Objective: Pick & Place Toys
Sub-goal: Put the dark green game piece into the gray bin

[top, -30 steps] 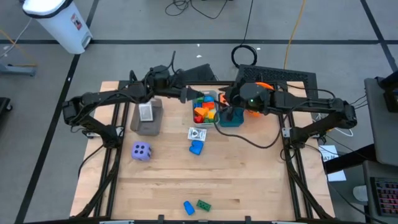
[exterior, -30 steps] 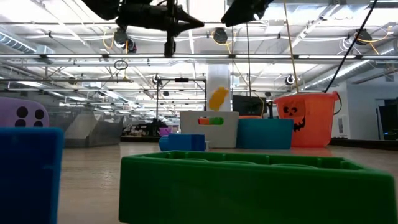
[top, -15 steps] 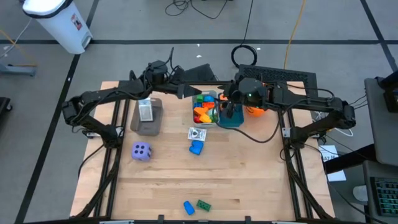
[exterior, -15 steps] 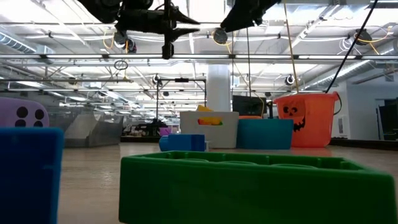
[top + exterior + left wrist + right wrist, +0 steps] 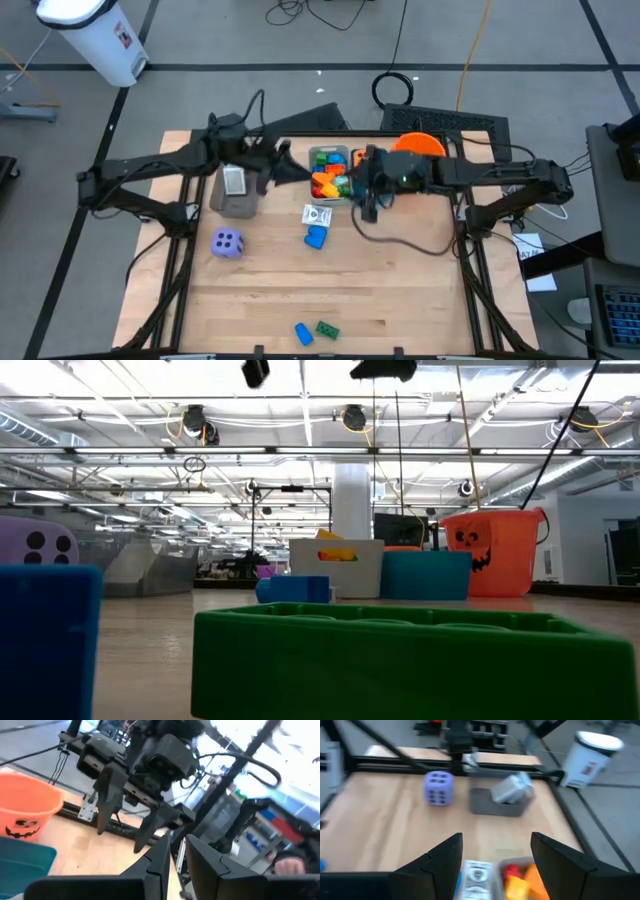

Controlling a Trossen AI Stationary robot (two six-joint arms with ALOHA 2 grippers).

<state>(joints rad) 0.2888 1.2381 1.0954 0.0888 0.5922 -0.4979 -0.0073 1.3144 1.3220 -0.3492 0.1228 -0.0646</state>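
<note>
A grey bin (image 5: 330,160) at the table's far middle holds several coloured bricks (image 5: 328,182). A second grey bin (image 5: 238,192) on the left holds a white packet (image 5: 234,180). A purple die (image 5: 227,242), a white packet (image 5: 318,214) and a blue brick (image 5: 316,237) lie on the table. A blue brick (image 5: 302,333) and a green brick (image 5: 327,329) lie by the near edge. My left gripper (image 5: 297,173) (image 5: 177,842) hangs left of the brick bin with a narrow gap, empty. My right gripper (image 5: 358,190) (image 5: 495,845) hangs open at the bin's right side, empty.
An orange bucket (image 5: 420,145) stands at the far right, behind my right arm, with a teal bin (image 5: 425,575) beside it. Bare wood lies between the purple die and the near edge. The two grippers face each other across the brick bin.
A yellow brick that was in the air above the brick bin has dropped in among the bricks. My left gripper has drawn back toward the table's left and near side and risen. My right gripper has swung toward the near edge.
</note>
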